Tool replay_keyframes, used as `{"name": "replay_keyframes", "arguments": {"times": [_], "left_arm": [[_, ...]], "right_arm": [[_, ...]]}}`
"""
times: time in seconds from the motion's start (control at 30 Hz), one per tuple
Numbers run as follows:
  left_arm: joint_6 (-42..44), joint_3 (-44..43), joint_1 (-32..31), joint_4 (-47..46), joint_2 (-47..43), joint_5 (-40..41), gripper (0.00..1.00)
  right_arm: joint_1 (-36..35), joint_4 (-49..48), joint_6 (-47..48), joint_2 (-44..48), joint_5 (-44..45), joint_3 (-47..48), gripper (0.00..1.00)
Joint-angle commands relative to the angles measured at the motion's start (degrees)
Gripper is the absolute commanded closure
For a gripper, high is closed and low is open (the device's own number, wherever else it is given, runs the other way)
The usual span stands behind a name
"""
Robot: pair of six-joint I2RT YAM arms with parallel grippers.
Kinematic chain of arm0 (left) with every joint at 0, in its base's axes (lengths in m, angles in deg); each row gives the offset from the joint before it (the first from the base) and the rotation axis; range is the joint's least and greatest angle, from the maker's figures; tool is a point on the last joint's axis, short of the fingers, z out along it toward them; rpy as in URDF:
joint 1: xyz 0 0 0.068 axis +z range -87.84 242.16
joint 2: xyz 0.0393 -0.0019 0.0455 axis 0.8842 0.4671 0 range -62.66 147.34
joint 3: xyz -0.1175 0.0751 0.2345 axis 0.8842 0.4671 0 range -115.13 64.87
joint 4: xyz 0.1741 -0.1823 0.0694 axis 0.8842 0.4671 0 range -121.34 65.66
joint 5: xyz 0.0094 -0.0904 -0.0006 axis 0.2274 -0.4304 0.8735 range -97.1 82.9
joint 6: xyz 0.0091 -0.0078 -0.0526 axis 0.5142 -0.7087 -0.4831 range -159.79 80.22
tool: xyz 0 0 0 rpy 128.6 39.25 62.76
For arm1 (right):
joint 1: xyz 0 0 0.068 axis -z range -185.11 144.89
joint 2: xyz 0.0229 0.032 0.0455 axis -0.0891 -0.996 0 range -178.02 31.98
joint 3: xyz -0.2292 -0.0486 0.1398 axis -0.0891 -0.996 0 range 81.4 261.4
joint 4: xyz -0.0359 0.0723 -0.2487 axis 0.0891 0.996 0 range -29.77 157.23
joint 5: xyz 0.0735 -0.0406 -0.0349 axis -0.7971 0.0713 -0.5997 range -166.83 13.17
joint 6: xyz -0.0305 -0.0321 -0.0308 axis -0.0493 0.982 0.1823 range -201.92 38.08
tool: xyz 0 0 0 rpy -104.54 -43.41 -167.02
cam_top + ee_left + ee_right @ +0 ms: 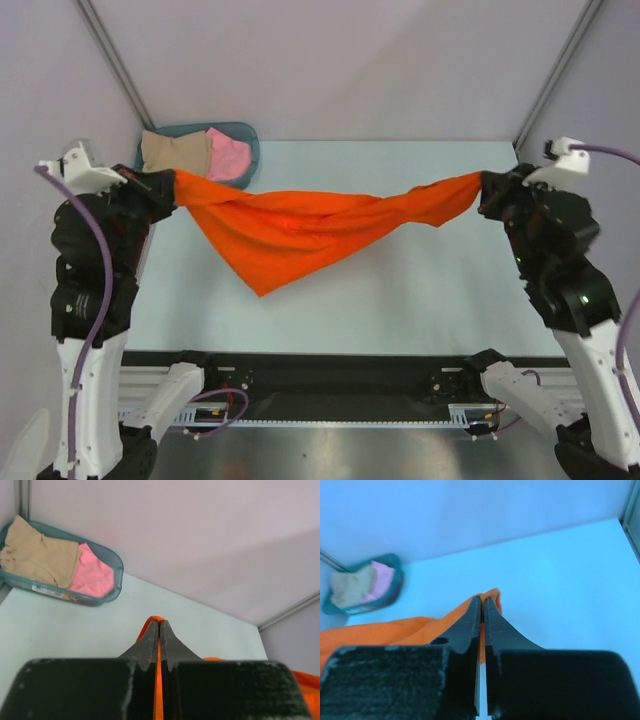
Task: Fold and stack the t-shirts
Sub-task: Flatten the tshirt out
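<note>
While both arms are holding the garment up between them, the step in hand looks like spreading, ahead of any fold.

Item 1: orange t-shirt (pixel 300 225). It is hanging in the air above the desk (pixel 420 300), stretched from the left edge to the right edge over the far half. The cloth is twisting once along its length. The right part is narrowing into a rope, and the left part is sagging in a broad triangular flap pointing toward the near edge. Whether the flap's tip is touching the desk cannot be told. No sleeves, collar or buttons are showing.

Item 2: left pincer (pixel 170 188). It is clenching one end of the orange t-shirt, with cloth showing between the closed jaws in the wrist view.

Item 3: right pincer (pixel 483 190). It is clamping the opposite end in the same way.

Item 4: beige t-shirt (pixel 175 152) and pink t-shirt (pixel 228 155). Both are lying crumpled side by side in the basket (pixel 252 150) at the far left corner, not yet folded.

Next move, as a judgement: the twist is needing to be undone before the garment is lowered flat onto the middle of the desk. A lay-down with the twist left in is risking a bunched, creased shirt.
</note>
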Motion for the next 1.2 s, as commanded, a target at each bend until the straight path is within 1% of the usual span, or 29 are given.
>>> {"name": "replay_keyframes", "arguments": {"times": [0.0,0.07,0.17,0.2,0.27,0.33,0.37,0.4,0.43,0.47,0.5,0.53,0.57,0.6,0.67,0.73,0.77,0.8,0.83,0.87,0.9,0.93,0.97,1.0,1.03,1.07,1.1,1.13,1.17], "left_arm": [[-0.6,0.1,0.6,-2.3,0.4,5.1,0.99],[-1.4,1.8,0.6,-3.5,3.8,3.9,1.0],[-1.7,6.0,0.6,-5.8,8.2,-1.1,1.0],[-1.6,7.2,0.5,-6.2,11.9,-1.8,1.0],[-0.7,10.3,0.5,-6.2,16.3,-1.8,1.0],[0.0,12.3,0.5,-6.0,23.4,-1.6,1.0],[0.2,12.7,0.5,-6.0,26.0,-1.2,1.0],[0.3,12.5,0.6,-5.5,32.0,-1.1,1.0],[0.7,10.7,0.5,-4.3,34.9,-0.9,0.99],[1.7,9.4,0.6,-3.7,37.4,-2.2,0.85],[2.1,7.9,0.6,-2.9,40.0,-2.6,0.74],[2.4,4.8,0.3,-1.1,43.1,-2.4,0.61],[3.0,3.6,0.1,-0.2,44.0,-1.5,0.47],[3.5,2.5,-0.3,1.0,44.3,1.0,0.3],[3.2,3.6,-1.5,3.3,40.7,4.1,0.21],[2.5,11.4,-2.1,2.2,35.3,4.2,0.2],[0.6,14.7,-3.3,2.1,29.5,4.3,0.18],[-0.3,21.6,-4.2,1.7,25.9,3.7,0.18],[-1.8,25.1,-5.6,0.9,22.9,2.5,0.19],[-4.8,28.2,-9.0,0.8,17.6,2.2,0.23],[-6.9,33.2,-11.2,0.8,15.8,2.1,0.25],[-11.2,35.3,-14.7,2.2,14.2,3.0,0.26],[-13.7,37.0,-15.7,3.2,11.0,3.0,0.27],[-16.4,40.9,-16.4,3.9,9.5,2.5,0.27],[-21.0,42.7,-17.6,3.9,7.7,0.5,0.28],[-23.0,44.2,-18.7,3.7,5.3,0.5,0.3],[-25.0,46.3,-20.1,4.1,4.3,1.0,0.31],[-28.6,47.1,-23.5,4.6,4.0,1.7,0.32],[-30.7,47.9,-25.1,5.5,3.7,2.9,0.34]], "right_arm": [[-0.2,7.3,-3.1,2.5,-4.0,-0.8,1.0],[-0.2,8.2,-4.5,4.0,-4.6,-1.8,1.0],[-0.2,8.1,-5.1,3.8,-7.0,-3.7,1.0],[-0.2,8.2,-5.2,3.4,-8.3,-4.8,1.0],[-0.1,8.5,-5.9,2.0,-9.3,-5.9,1.0],[0.3,8.7,-6.2,1.0,-10.8,-8.4,1.0],[0.6,8.2,-6.5,0.7,-11.5,-9.6,1.0],[1.0,6.8,-6.6,0.3,-13.7,-10.6,1.0],[1.3,5.9,-6.7,-0.3,-14.7,-12.0,1.0],[1.6,4.8,-6.7,-2.0,-15.1,-12.4,1.0],[1.8,4.0,-6.8,-2.9,-15.8,-12.8,1.0],[2.2,3.4,-6.7,-4.2,-16.0,-12.7,1.0],[2.3,2.9,-6.7,-5.4,-16.2,-12.4,1.0],[2.3,2.7,-6.6,-7.5,-16.5,-12.1,1.0],[2.3,2.7,-6.0,-8.9,-17.5,-11.6,1.0],[2.4,2.7,-5.3,-9.7,-17.4,-11.9,1.0],[2.4,2.7,-5.0,-9.6,-17.1,-12.6,1.0],[2.4,2.7,-4.8,-9.3,-16.3,-12.8,1.0],[2.4,2.7,-4.4,-9.1,-15.9,-13.2,1.0],[2.5,2.3,-4.2,-8.9,-15.8,-13.5,1.0],[2.5,2.2,-4.3,-8.8,-16.0,-14.0,1.0],[2.5,2.1,-4.3,-9.0,-16.2,-14.1,1.0],[2.6,2.3,-4.2,-8.9,-17.1,-14.2,1.0],[2.6,2.4,-4.3,-8.8,-17.2,-14.3,1.0],[2.6,2.5,-4.4,-8.1,-17.3,-14.6,1.0],[2.7,2.1,-4.7,-7.8,-17.7,-15.1,1.0],[2.7,1.9,-4.9,-7.2,-18.0,-15.7,1.0],[2.6,1.6,-4.9,-6.7,-18.1,-16.1,1.0],[2.7,1.4,-5.0,-6.6,-18.7,-16.1,1.0]]}}
